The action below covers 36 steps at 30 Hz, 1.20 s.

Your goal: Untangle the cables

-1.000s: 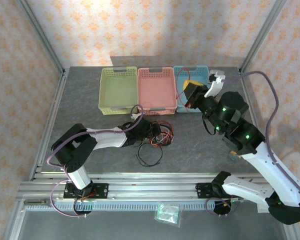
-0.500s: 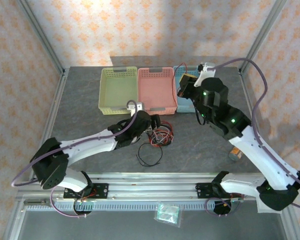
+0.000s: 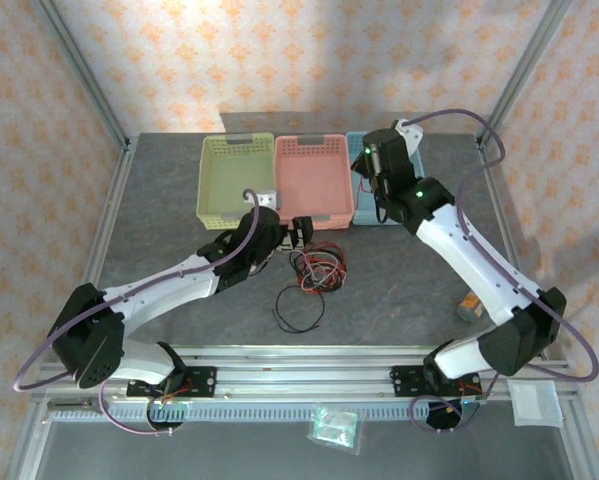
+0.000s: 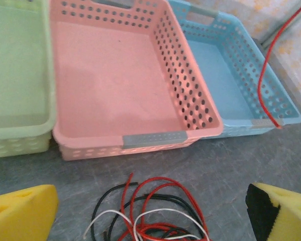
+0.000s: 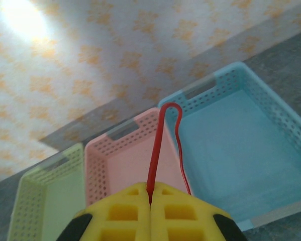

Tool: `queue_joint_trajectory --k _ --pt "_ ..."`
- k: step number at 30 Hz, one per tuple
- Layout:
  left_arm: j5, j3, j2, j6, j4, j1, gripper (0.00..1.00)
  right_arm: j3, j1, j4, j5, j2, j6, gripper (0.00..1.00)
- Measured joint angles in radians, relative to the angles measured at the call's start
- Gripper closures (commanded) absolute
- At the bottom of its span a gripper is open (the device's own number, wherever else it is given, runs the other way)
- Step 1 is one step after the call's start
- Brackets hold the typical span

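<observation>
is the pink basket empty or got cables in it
Empty: the pink basket has a bare floor in the left wrist view; the cables lie tangled on the table before it.

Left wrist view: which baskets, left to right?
green basket → pink basket → blue basket
</observation>
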Motion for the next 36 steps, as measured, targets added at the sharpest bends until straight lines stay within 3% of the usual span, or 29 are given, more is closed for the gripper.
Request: queue_joint_trajectory --k 7,13,21,24,30,34,36 --pt "0.171 0.090 0.092 0.048 0.008 0.047 0.02 0.088 -0.137 0.004 -0.036 0.168 0.024 1.00" --pt "0.237 0.185 0.188 0.045 0.014 0.048 0.02 0.279 -0.254 0.012 -0.171 0.431 0.024 1.00" --pt "0.260 0.305 0.357 -0.006 0.056 0.048 0.03 0.327 -0.398 0.130 -0.500 0.631 0.031 0.99" --pt "0.266 0.346 0.412 -0.046 0.076 0.048 0.03 0.326 -0.440 0.129 -0.551 0.665 0.051 0.82" --pt "0.245 0.438 0.495 -0.093 0.071 0.027 0.02 0.326 -0.452 0.079 -0.511 0.685 0.030 0.51" --pt "0.238 0.473 0.520 -0.112 0.068 0.000 0.02 0.325 -0.443 0.040 -0.460 0.686 -0.011 0.41" --pt "0.235 0.477 0.525 -0.122 0.068 -0.010 0.02 0.320 -0.439 0.034 -0.433 0.684 -0.027 0.40"
